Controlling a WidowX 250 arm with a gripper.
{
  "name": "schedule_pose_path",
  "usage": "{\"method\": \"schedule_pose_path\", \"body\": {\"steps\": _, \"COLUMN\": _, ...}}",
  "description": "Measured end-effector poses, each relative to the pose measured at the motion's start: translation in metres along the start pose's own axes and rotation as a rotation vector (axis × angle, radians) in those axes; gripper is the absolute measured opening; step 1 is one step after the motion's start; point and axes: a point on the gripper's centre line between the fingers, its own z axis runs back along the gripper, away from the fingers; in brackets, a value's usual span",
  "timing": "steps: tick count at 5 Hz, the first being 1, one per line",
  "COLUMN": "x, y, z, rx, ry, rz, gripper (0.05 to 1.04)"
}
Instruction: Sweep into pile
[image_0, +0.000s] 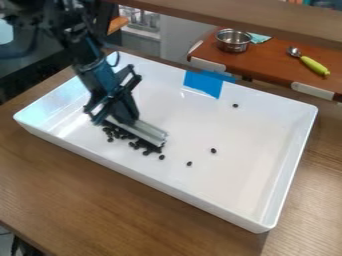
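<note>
A pale bar (152, 135) is pinched by the claw (121, 116) in the white tray (250, 160), its long axis slanting toward the view's lower right. Black beans (146, 153) are clustered along its near side; strays (214, 150) are scattered rightward.

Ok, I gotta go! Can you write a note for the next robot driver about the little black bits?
Gripper: down in the tray, holding a pale bar.
Bits: most lie in a loose, stretched-out bunch along the bar. Three strays lie apart: two out past the bar's end, one near the blue tape.
Done: most bits are together.
Left: bring in the strays and tighten the bunch into a pile.
</note>
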Motion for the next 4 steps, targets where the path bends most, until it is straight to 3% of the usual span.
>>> {"method": "schedule_pose_path", "body": {"steps": 2, "x": 0.003, "y": 0.025, "z": 0.008, "rx": 0.052, "ry": 0.038, "rz": 0.04, "gripper": 0.103}}
{"method": "schedule_pose_path", "body": {"steps": 3, "x": -0.001, "y": 0.021, "z": 0.009, "rx": 0.028, "ry": 0.064, "rz": 0.066, "gripper": 0.103}}
{"method": "schedule_pose_path", "body": {"steps": 4, "x": -0.019, "y": -0.003, "z": 0.012, "rx": -0.027, "ry": 0.107, "rz": 0.092, "gripper": 0.102}}
